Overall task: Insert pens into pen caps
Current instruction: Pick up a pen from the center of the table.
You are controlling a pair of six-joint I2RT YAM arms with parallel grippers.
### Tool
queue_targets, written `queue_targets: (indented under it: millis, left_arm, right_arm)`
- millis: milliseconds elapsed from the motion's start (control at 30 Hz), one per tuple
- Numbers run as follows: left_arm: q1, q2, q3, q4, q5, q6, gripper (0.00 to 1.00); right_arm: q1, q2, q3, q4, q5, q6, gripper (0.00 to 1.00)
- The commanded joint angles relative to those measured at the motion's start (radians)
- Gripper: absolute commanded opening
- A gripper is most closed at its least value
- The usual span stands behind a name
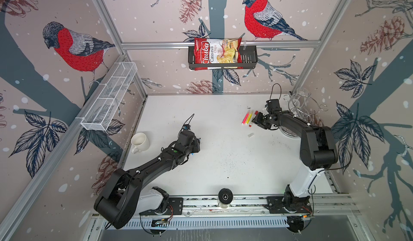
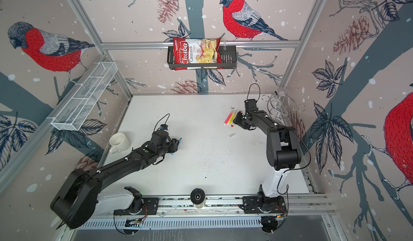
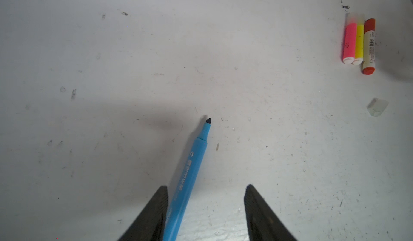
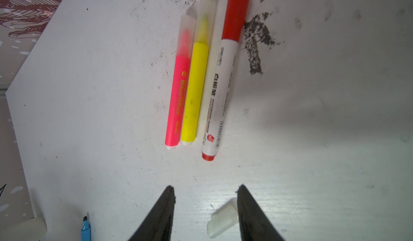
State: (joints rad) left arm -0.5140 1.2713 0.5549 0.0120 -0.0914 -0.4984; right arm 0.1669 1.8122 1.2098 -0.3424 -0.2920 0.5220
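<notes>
Left wrist view: the left gripper (image 3: 206,186) has its jaws apart. The slim light-blue marker pen (image 3: 190,172) lies on the table below the raised fingers. Both fingers stand clear of it. The pen's dark tip is bare, with no cap on it. In both top views the left wrist housing covers most of this pen, and only a blue sliver (image 2: 178,141) shows.

Right wrist view: the right gripper (image 4: 206,186) also has its jaws apart. A loose translucent whitish tube cap (image 4: 223,218) lies on the white tabletop (image 1: 223,161) between them, just beside one finger. A top view places this cap (image 1: 251,135) near the right gripper and well apart from the blue pen.

Beyond the right gripper, three pens lie side by side:
- the neon pink pen (image 4: 175,101), under a translucent cap (image 4: 186,34);
- the yellow pen (image 4: 194,90), under a translucent cap (image 4: 205,16);
- the white-bodied marker (image 4: 218,94), under a red cap (image 4: 235,12).

Black smudges mark the table beside the red cap.

Surroundings, top view:
- a white ceramic mug (image 1: 139,142) beside the left arm;
- a chrome wire rack (image 1: 299,104) behind the right arm;
- a white mesh basket (image 1: 109,97) on the side wall;
- a chips bag (image 1: 218,53) in a black basket (image 1: 248,56) on the back wall.

Count: four pens; four caps, three fitted and one loose; one mug.
</notes>
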Motion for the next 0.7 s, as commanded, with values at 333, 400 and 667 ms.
queue_targets:
  millis: [333, 400, 667]
  left_arm:
    - [0.003, 0.145, 0.058, -0.048, -0.029, -0.010, 0.54]
    - [0.002, 0.159, 0.057, -0.044, -0.028, -0.010, 0.54]
    - [0.003, 0.214, 0.058, -0.029, -0.007, -0.016, 0.48]
  right_arm:
    - [0.000, -0.047, -0.089, 0.073, -0.038, 0.005, 0.47]
    - [0.000, -0.053, -0.095, 0.077, -0.042, 0.005, 0.47]
    - [0.002, -0.076, -0.121, 0.092, -0.054, 0.012, 0.46]
